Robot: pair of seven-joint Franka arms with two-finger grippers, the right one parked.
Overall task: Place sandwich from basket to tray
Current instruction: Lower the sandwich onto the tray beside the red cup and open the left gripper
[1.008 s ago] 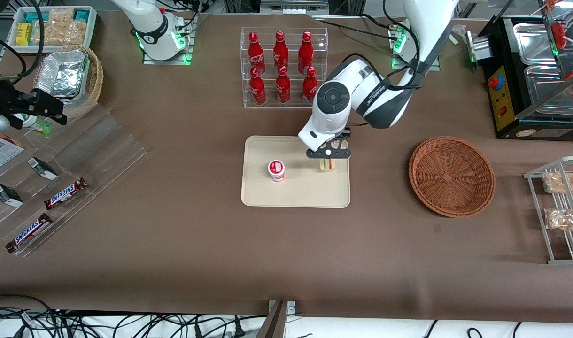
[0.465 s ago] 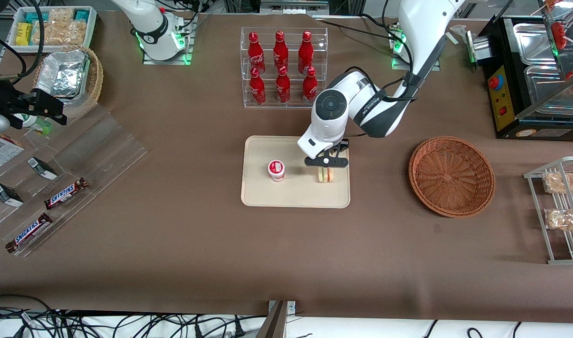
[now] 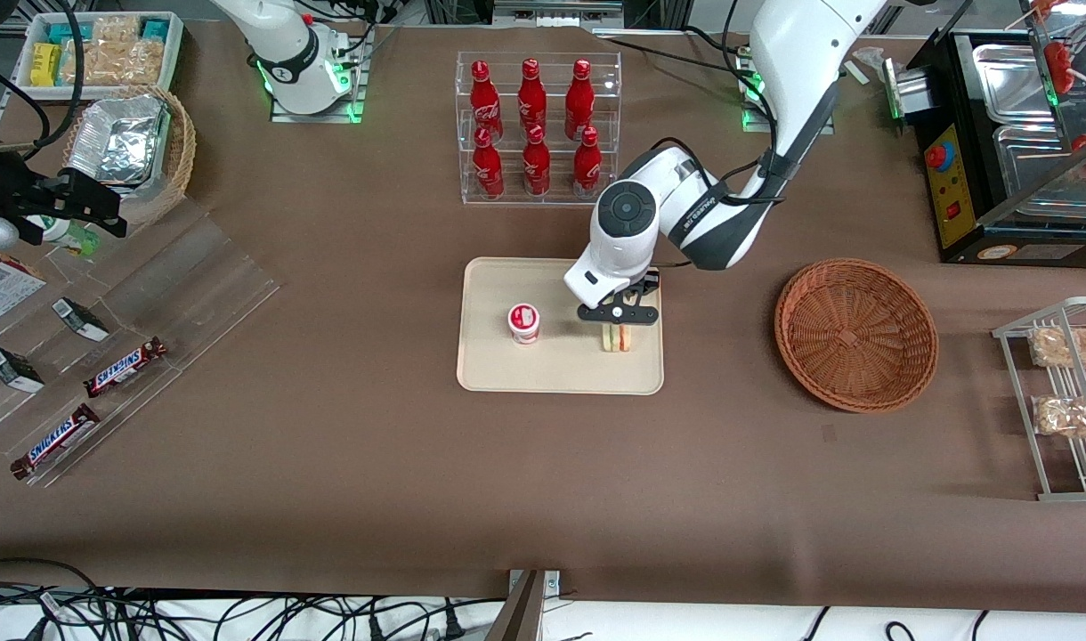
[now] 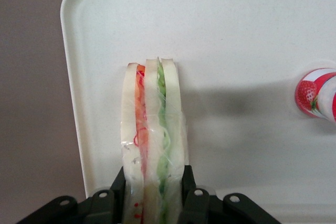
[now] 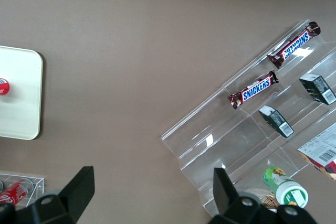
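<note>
Brown surface first: your wicker basket sits empty toward the working arm's end. On the cream tray, beside a strawberry yogurt cup, the end effector clamps the sandwich. Only release is likely left.

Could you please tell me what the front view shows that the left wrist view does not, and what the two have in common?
Of the two, only the front view shows the empty basket, the rack of red bottles and the chocolate bars. Only the left wrist view shows the sandwich's red and green filling layers, with the fingers pressed against its sides. Both show the gripper holding the sandwich over the tray, beside the yogurt cup.
</note>
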